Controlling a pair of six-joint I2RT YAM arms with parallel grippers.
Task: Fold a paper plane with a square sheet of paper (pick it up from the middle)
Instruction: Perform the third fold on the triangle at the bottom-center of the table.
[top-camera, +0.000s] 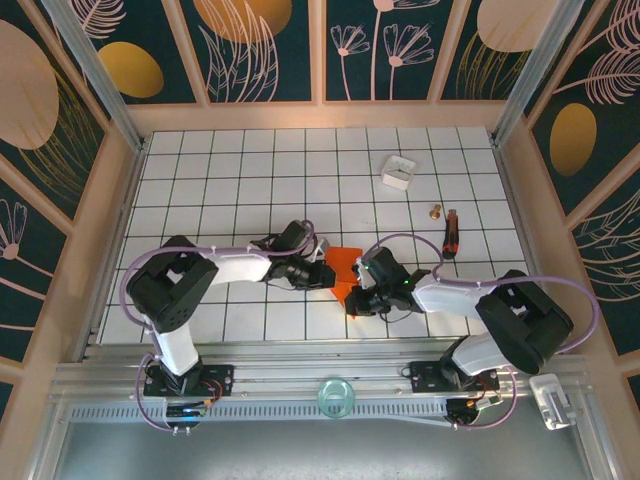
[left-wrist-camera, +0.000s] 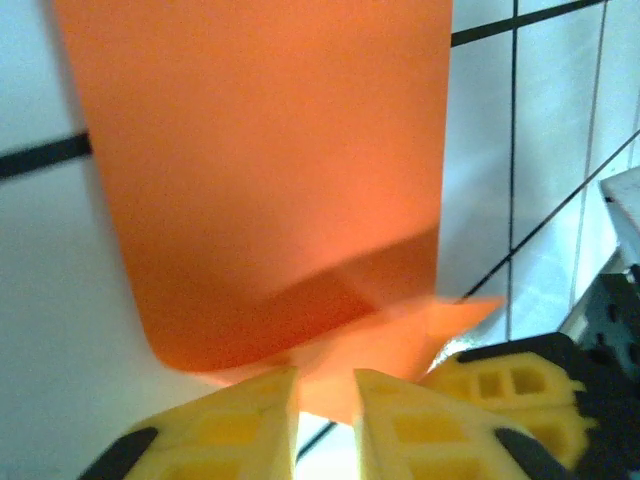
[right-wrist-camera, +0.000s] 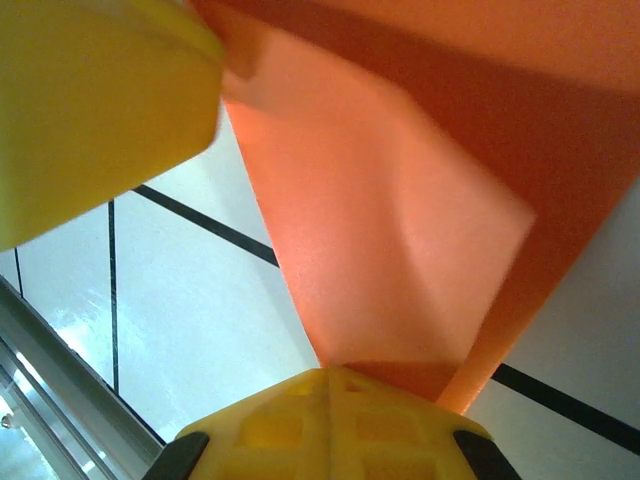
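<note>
Item: sheet of paper (top-camera: 343, 262), orange, folded (creases visible), was located mid-tabletop (top-camera: 250, 170) toward the near edge, between both arms. Right fingers (right-wrist-camera: 330, 420) were clamped on one corner; left fingers (left-wrist-camera: 220, 430) stood narrowly parted at its edge.

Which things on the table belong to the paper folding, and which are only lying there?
For the job:
- orange paper
- right gripper, shut on the paper
- left gripper, at the paper's edge

Lying about:
- white box
- small brass piece
- red and black tool
</note>
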